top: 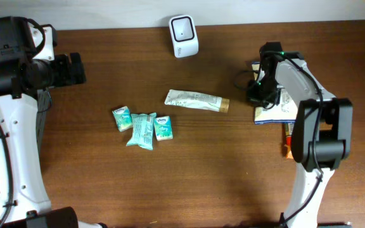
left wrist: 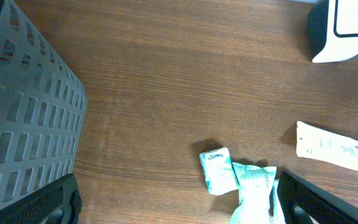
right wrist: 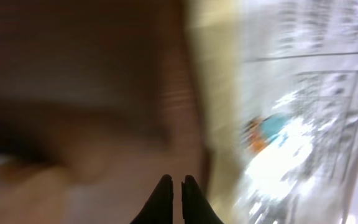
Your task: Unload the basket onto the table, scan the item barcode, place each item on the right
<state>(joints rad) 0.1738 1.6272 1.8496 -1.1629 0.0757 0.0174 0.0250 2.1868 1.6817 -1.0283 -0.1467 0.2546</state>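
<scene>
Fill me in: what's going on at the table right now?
The right gripper is shut with nothing visibly between its fingers, down by a printed packet on the table's right side; that wrist view is blurred. The left gripper is open and empty, off to the left. The white scanner stands at the far edge. A long sachet and three tissue packs lie mid-table.

Blurry; R jaws all but closed at btm ctr, printed packet (right wrist: 303, 93) right, brown table (right wrist: 73, 50) left.

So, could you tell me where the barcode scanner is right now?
Overhead, the white scanner stands centre at the far edge of the table, just beyond the long white packet.
</scene>
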